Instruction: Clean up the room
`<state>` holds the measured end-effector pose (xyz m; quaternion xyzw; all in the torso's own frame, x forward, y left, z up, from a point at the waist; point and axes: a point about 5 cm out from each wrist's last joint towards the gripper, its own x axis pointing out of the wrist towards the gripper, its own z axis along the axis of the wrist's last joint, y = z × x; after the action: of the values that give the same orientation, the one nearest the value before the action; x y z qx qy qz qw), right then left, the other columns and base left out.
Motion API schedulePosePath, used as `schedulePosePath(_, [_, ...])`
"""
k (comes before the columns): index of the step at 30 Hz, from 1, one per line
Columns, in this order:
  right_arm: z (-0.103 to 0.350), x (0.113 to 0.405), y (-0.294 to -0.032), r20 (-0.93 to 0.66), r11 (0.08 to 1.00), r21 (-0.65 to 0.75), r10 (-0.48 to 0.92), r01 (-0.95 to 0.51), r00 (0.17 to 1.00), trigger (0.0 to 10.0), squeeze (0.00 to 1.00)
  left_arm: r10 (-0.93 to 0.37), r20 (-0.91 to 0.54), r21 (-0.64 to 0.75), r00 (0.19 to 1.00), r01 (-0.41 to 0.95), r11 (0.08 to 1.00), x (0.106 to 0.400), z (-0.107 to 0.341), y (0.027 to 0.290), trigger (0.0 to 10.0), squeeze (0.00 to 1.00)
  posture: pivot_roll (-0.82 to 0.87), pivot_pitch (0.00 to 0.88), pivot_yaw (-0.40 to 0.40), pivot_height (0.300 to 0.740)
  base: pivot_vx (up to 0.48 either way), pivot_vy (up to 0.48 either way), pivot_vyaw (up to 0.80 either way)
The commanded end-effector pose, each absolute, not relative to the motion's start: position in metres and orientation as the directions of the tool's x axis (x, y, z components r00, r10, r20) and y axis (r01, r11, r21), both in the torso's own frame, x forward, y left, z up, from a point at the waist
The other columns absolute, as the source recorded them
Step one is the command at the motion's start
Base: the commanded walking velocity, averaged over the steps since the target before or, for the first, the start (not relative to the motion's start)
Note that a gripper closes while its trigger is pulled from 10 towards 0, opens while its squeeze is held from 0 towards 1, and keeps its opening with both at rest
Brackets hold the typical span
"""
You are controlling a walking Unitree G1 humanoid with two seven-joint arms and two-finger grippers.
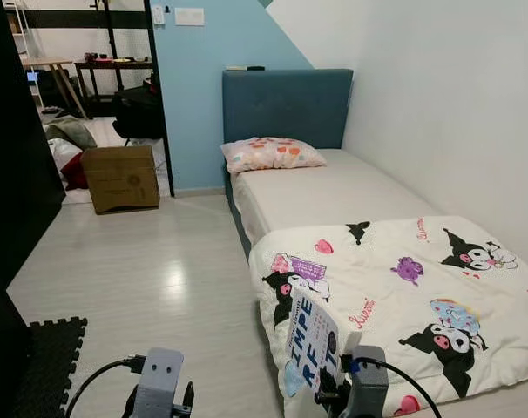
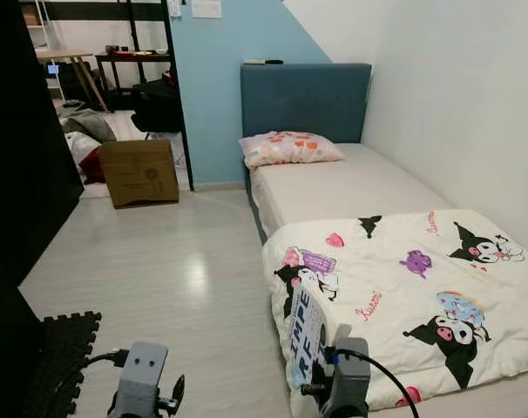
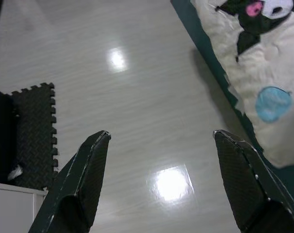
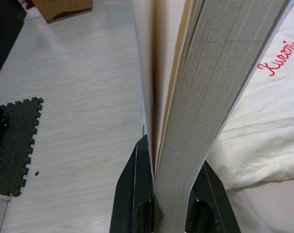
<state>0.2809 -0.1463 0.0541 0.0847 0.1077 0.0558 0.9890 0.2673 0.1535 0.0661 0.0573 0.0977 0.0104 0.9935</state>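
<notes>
My right gripper [image 4: 173, 156] is shut on a book [image 4: 210, 87], clamping it near its lower edge with the grey page block facing me. In the left eye view the book [image 1: 312, 342] stands upright beside the bed's near corner, its white cover carrying large blue letters. Out over the bare wooden floor [image 3: 137, 97], my left gripper [image 3: 161, 135] hangs open and holds nothing. The bed [image 1: 334, 196] carries a white cartoon-print blanket [image 1: 421, 296] on its near half and a patterned pillow [image 1: 270, 153] by the blue headboard.
A cardboard box [image 1: 120, 178] stands on the floor near the doorway at the back left, with bags and a desk beyond it. A black foam mat [image 1: 46, 357] lies at my near left beside dark furniture [image 1: 11, 174]. The white wall runs along the bed's right.
</notes>
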Motion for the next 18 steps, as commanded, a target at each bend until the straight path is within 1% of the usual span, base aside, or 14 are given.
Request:
schedulePosePath(1, [0.0566,0.2816,-0.1453,-0.184,0.978,0.182,0.136,-0.102,0.974,10.0,0.0,0.051,-0.212,0.093,0.976,-0.032,0.995,0.264,0.0603,0.1557,10.0,0.0,0.04,0.126,-0.034,0.74,0.0,0.0,0.0])
schedulePosePath(12, [0.0587,0.2825,-0.1453,-0.173,0.978,0.163,0.155,-0.127,0.973,10.0,0.0,0.024,-0.206,0.051,0.978,-0.013,0.999,0.2622,0.0613,0.1502,10.0,0.0,0.03,0.126,-0.034,0.74,0.0,0.0,0.0])
schedulePosePath(18, [0.0574,0.2819,-0.1448,-0.176,0.979,0.154,0.162,-0.136,0.971,10.0,0.0,0.01,-0.201,0.035,0.979,-0.003,0.999,0.262,0.0613,0.1488,10.0,0.0,0.03,0.124,-0.036,0.74,0.29,0.0,0.0])
